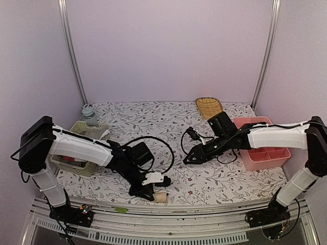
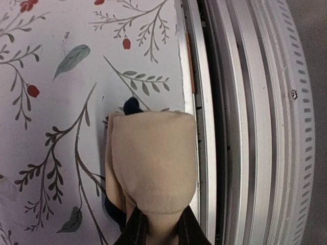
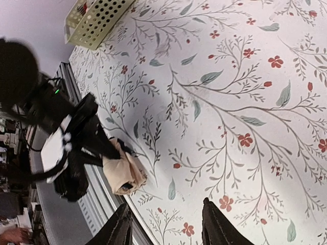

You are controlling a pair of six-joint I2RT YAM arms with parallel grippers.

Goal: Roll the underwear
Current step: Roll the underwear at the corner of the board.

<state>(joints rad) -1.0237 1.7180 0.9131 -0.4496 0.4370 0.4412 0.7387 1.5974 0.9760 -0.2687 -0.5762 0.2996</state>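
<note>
The underwear (image 2: pixel 153 163) is a beige roll with dark edging, lying at the table's front edge beside the metal rail. My left gripper (image 2: pixel 161 230) is shut on its near end, with a black finger (image 2: pixel 135 229) pressed into each side of the cloth. From above, the roll (image 1: pixel 162 197) sticks out to the right of the left gripper (image 1: pixel 155 194). My right gripper (image 1: pixel 188 158) hangs open above the middle of the table, well apart from the roll. In the right wrist view, the right gripper (image 3: pixel 166 227) holds nothing, and the roll (image 3: pixel 122 172) lies ahead to its left.
A cream perforated basket (image 1: pixel 92 127) with clothes stands at the left. A pink divided bin (image 1: pixel 261 162) stands at the right. A woven tray (image 1: pixel 209 107) and a small jar (image 1: pixel 89 112) sit at the back. The metal rail (image 2: pixel 240 122) borders the floral cloth.
</note>
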